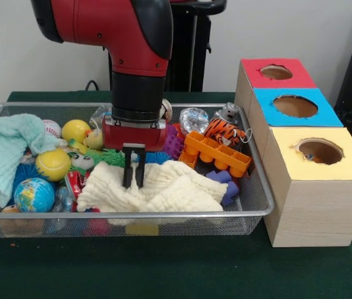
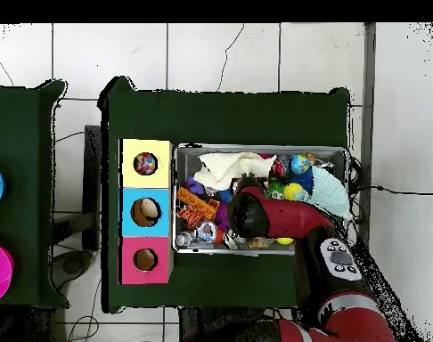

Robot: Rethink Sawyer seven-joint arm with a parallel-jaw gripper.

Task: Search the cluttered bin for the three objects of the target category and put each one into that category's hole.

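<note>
Two black fingers [image 1: 128, 167] of the gripper [image 1: 133, 180] hang straight down with only a thin slit between them, so we read them as nearly pressed together and holding a fold of the cream cloth; their tips meet the upper edge of the cream cloth [image 1: 163, 190]. Directly behind the fingers in the front view we see a green spiky toy [image 1: 104, 157] and part of a blue one. To the picture's right of the gripper sits an orange block [image 1: 216, 152], with a tiger toy [image 1: 224, 132] behind it and a purple block [image 1: 228, 185] just beside the cloth. To the picture's left lie a yellow ball [image 1: 53, 164], a globe ball [image 1: 33, 194] and, further out, a mint cloth [image 1: 4, 149] draped against the bin's end. All of this rests inside the bin [image 1: 250, 215], whose wire front wall runs just in front of the cream cloth. We cannot make out any printed fabric bundle among the clutter in the bin from the front. Well apart from the gripper, beyond the bin's right end, stands the wooden box; its hole [image 1: 320, 151] in the yellow face is nearest the camera, with the blue hole [image 1: 295, 106] and red hole [image 1: 276, 72] behind. From overhead we see something multicoloured inside the yellow-faced hole [image 2: 145, 163].
</note>
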